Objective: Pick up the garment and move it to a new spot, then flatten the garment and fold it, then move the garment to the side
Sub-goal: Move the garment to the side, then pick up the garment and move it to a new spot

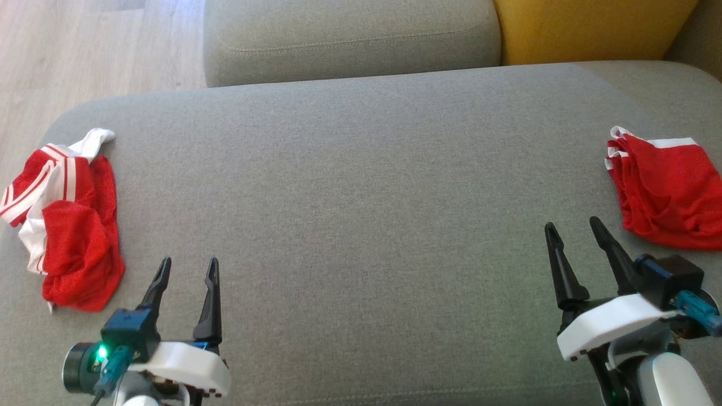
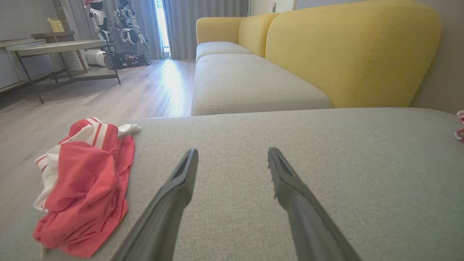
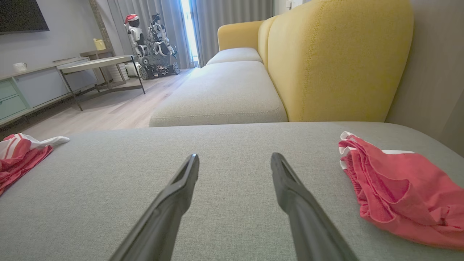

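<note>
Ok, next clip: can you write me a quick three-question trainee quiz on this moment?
1. True or false: the left hand and right hand are both open.
2. How many red garments lie on the cushion?
3. The garment showing more white lies nearest: A) the left hand, B) the right hand, C) the backrest.

Key: 1 true. 2 two, the left garment and the right garment. 3 A.
</note>
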